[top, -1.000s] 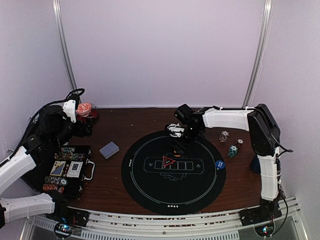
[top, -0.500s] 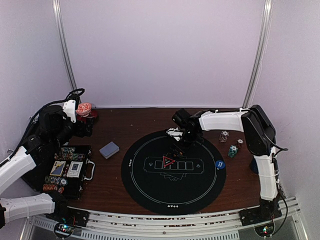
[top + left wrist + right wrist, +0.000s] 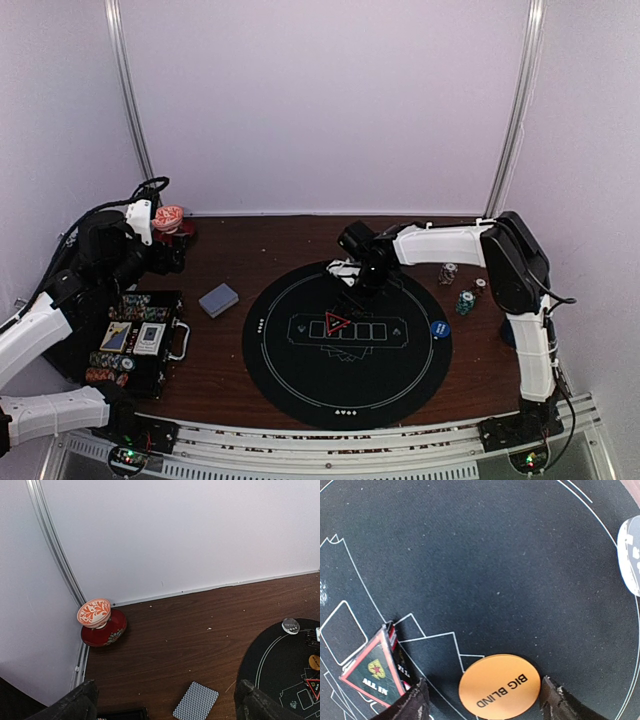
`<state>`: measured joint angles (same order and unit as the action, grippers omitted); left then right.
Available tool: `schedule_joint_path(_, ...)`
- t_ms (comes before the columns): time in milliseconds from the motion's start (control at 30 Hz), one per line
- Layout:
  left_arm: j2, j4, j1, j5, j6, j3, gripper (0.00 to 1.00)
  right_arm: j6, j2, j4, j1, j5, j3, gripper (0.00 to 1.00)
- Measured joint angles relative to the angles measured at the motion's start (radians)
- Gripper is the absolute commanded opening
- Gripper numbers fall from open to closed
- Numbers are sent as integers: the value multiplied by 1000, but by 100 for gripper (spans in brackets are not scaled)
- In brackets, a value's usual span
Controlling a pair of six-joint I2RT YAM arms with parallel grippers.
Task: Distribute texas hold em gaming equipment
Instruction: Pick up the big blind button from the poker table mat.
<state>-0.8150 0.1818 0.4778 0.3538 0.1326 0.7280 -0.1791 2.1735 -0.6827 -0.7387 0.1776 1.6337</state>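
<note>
An orange round button (image 3: 500, 687) marked BIG BLIND lies flat on the black felt mat (image 3: 485, 555). My right gripper (image 3: 485, 706) is open and straddles it: the right finger is close to its rim and the left finger stands off it. The red triangle marker (image 3: 372, 672) lies just left of the jaws. A whitish round button (image 3: 630, 555) sits at the mat's edge. From above, the right gripper (image 3: 356, 290) is over the mat's far part. My left gripper (image 3: 165, 711) is open and empty above the grey-blue card deck (image 3: 195, 701).
A red-and-white cup on a saucer (image 3: 95, 614) stands in the back left corner. An open chip case (image 3: 135, 340) lies at the left. Three poker chip stacks (image 3: 448, 272) (image 3: 465, 302) and a blue button (image 3: 440, 327) sit at the right, by a dark blue mug (image 3: 508, 328).
The right arm has shifted a little to the left over the mat and its jaws have narrowed around the orange button. The left arm has not moved.
</note>
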Motion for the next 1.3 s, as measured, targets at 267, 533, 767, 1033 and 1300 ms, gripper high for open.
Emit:
schedule_joint_path(267, 2, 0, 0, -3, 0, 0, 98, 2, 1, 2, -9, -10, 0, 61)
schedule_joint_path(533, 6, 0, 0, -4, 0, 0, 98, 9, 1, 9, -13, -23, -2, 46)
schedule_joint_path(767, 6, 0, 0, -7, 0, 0, 98, 11, 1, 11, -13, -24, -2, 47)
schedule_joint_path(1033, 6, 0, 0, -7, 0, 0, 98, 11, 0, 6, -14, -30, 5, 47)
schedule_joint_path(1300, 5, 0, 0, -6, 0, 0, 98, 10, 23, -5, -19, -56, 127, 47)
